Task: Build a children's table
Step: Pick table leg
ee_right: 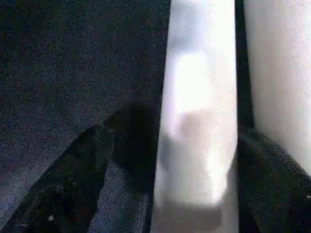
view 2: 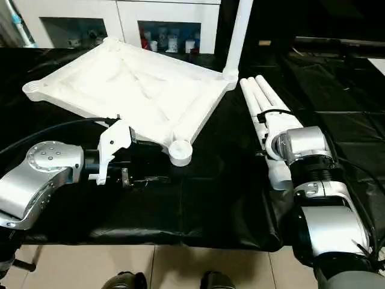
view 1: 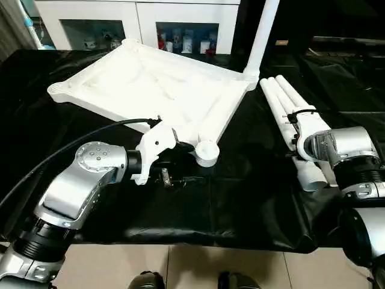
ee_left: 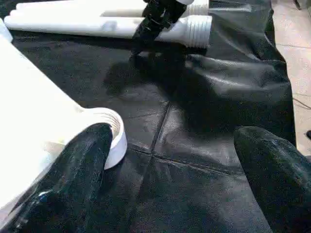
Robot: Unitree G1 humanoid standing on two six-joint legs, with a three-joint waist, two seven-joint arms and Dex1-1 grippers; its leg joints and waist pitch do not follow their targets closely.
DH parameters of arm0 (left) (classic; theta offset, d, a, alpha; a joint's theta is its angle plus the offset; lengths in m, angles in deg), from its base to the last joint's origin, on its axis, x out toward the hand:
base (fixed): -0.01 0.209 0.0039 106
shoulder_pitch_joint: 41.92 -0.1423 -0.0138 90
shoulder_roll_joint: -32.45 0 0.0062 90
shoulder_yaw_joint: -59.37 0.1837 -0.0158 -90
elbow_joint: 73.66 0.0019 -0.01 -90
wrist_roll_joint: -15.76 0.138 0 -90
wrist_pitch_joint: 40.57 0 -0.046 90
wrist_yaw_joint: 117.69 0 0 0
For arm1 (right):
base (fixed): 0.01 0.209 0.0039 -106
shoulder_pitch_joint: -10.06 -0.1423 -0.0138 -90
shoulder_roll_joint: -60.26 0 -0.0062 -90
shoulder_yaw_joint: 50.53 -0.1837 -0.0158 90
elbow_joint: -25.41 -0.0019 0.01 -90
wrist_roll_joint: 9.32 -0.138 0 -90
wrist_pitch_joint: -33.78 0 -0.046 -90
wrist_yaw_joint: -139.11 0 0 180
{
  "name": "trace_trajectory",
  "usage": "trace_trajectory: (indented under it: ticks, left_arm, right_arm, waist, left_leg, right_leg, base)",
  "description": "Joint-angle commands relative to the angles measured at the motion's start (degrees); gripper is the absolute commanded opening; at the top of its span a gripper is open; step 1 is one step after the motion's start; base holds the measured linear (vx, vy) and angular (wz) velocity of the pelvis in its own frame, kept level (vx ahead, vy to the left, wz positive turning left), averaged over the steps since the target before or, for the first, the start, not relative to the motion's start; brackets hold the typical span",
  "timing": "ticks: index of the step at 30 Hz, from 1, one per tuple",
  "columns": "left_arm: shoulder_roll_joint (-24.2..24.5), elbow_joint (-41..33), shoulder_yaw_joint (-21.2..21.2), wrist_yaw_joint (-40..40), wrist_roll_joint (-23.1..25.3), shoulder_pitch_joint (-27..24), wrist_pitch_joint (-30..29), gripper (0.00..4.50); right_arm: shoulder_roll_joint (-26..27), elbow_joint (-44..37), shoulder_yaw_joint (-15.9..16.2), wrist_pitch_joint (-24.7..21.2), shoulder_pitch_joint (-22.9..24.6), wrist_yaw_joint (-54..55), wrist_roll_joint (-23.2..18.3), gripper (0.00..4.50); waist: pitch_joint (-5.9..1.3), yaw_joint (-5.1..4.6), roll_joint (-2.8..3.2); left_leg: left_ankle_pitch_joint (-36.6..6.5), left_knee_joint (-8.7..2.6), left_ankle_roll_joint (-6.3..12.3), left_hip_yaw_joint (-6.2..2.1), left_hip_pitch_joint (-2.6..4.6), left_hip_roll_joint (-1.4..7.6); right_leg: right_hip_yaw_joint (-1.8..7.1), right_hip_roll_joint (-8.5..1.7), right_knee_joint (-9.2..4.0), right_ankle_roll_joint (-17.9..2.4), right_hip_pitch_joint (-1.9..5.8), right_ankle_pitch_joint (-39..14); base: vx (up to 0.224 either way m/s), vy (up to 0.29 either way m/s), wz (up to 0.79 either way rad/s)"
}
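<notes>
Right gripper (ee_right: 194,160) sits down over one white leg (ee_right: 197,97), its fingers on both sides of it.
Whether it squeezes the leg is hard to tell. The right arm hides part of the three loose legs (view 1: 283,99) lying side by side on the black cloth (view 1: 240,198). Left gripper (ee_left: 170,160) is wide open and holds nothing, just beside the near corner socket (view 1: 206,152) of the upside-down table top (view 1: 150,87). A fourth leg (view 1: 261,36) stands in the far corner, its top cut off. Bare cloth lies between both arms.
</notes>
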Motion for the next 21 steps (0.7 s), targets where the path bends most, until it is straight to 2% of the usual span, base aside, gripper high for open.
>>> trace_trajectory:
  ticks: [1,13,16,18,21]
  left_arm:
    - [0.6,-1.17,0.56,-0.24,-0.31,-0.28,-0.28,4.5]
    - [1.21,-2.23,0.24,-0.8,-1.16,-0.15,-1.67,4.5]
    - [0.81,-2.4,-0.18,-0.55,-1.65,-0.12,-1.76,4.5]
    - [0.74,-2.49,-0.24,-0.47,-1.74,-0.16,-1.78,4.5]
    - [0.56,-2.63,-0.17,-0.32,-1.89,-0.36,-1.79,4.5]
  right_arm:
    - [0.16,0.87,0.34,0.21,-1.4,-0.04,0.36,3.57]
    - [0.21,2.06,-0.19,0.08,-1.01,0.39,-0.04,2.68]
    - [0.53,1.98,-2.13,-0.12,-0.61,2.11,-0.94,2.49]
    - [0.65,1.74,-2.96,-0.05,-0.38,2.82,-1.3,2.15]
    - [1.22,-0.16,-5.13,-0.12,0.79,4.5,-2.38,1.92]
  waist:
    - [-4.83,0.22,-0.43]
    - [-4.84,0.27,-0.47]
    - [-4.86,0.27,-0.47]
    - [-4.87,0.25,-0.45]
    - [-4.98,0.27,-0.31]
  left_leg:
    - [-13.75,-3.88,-0.47,-0.89,1.52,1.79]
    - [-13.98,-3.89,-0.65,-0.84,1.51,1.78]
    - [-14.35,-3.87,-0.81,-0.84,1.63,1.78]
    - [-14.27,-3.89,-0.88,-0.85,1.61,1.77]
    - [-13.81,-3.88,-0.91,-0.82,1.57,1.73]
  right_leg:
    - [1.37,-2.29,-3.78,-12.14,3.04,-16.73]
    - [1.38,-2.26,-3.8,-12.07,3.02,-16.97]
    - [1.41,-2.29,-3.9,-11.78,2.92,-17.76]
    - [1.41,-2.27,-3.88,-11.69,2.93,-17.65]
    - [1.38,-2.18,-3.78,-11.72,2.99,-16.41]
  base:
    - [0.0,0.0,0.0]
    - [0.0,0.0,0.0]
    - [0.0,0.0,0.0]
    - [0.0,0.0,0.0]
    - [0.0,0.0,0.0]
